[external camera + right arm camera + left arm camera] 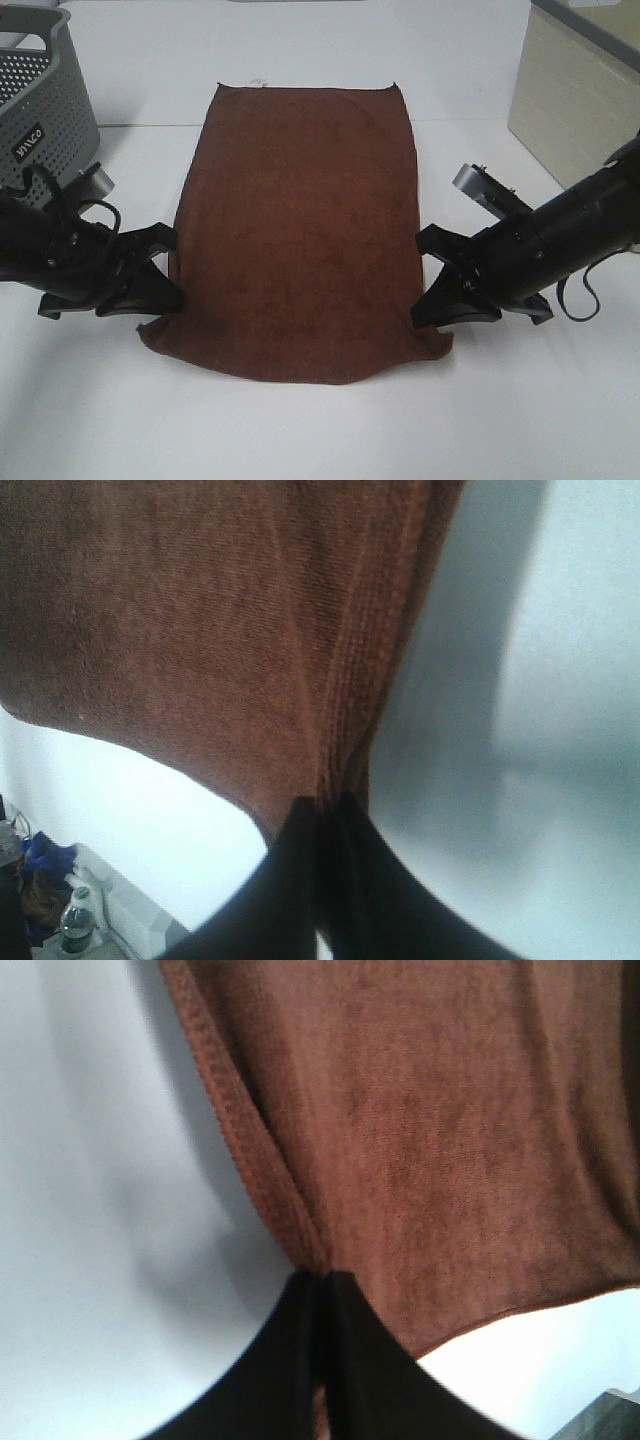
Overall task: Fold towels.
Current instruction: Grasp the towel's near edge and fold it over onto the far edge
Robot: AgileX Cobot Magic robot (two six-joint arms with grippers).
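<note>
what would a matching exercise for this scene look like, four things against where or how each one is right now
Things
1. towel
2. left gripper
3. right gripper
4. grey perforated basket

Place or state
a. shut on the towel's right long edge, near the near corner
b. standing at the far left, apart from the towel
c. spread open on the white table
d. shut on the towel's left long edge, near the near corner

Pairs: 1-c, 2-d, 3-a, 4-b
</note>
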